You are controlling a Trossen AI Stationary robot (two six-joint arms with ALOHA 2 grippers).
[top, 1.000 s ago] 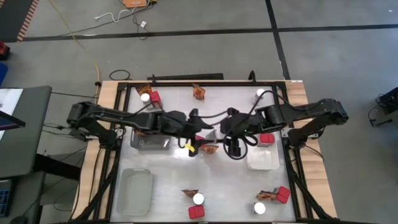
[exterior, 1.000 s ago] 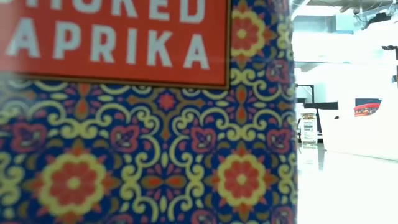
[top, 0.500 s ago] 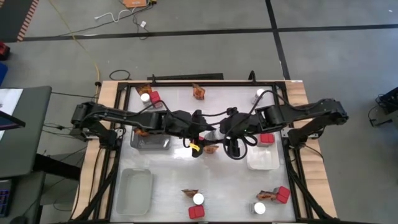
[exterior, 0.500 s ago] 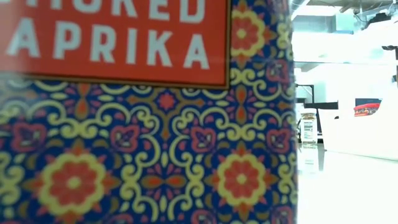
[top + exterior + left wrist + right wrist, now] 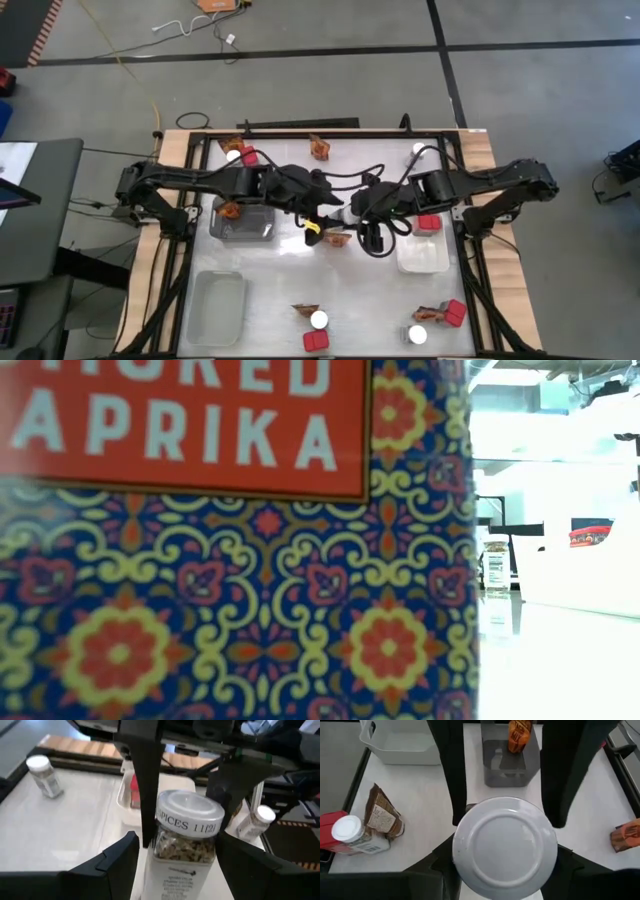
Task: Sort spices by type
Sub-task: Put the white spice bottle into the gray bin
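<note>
A round jar point(image 5: 184, 845) with a white lid and a label reading "SPICES" sits between both grippers at the table's middle point(image 5: 343, 214). My left gripper point(image 5: 177, 852) is open and reaches in level from the table's left, a finger on either side of the jar's body. My right gripper point(image 5: 505, 870) comes down from above and is shut on the jar. Other jars point(image 5: 319, 320), red boxes point(image 5: 249, 156) and orange-brown packets point(image 5: 320, 147) lie around the table. My right gripper holds the jar at its top, just under the white lid point(image 5: 505, 845), pinched between the two fingers point(image 5: 149, 805). The fingers point down from above. The jar is tilted. The lid hides the contact in the right wrist view, and its base is off the table.
A grey tray point(image 5: 250, 232) on the left holds an orange packet point(image 5: 230, 210). A white tray point(image 5: 422, 258) on the right holds a red box point(image 5: 428, 222). A pale grey tray point(image 5: 215, 305) is near left. A patterned paprika box point(image 5: 230, 560) blocks most of the low view.
My left gripper has turned a little beside the jar at my right gripper. The packet in the grey tray has come into sight. My right gripper and the jar have kept still.
</note>
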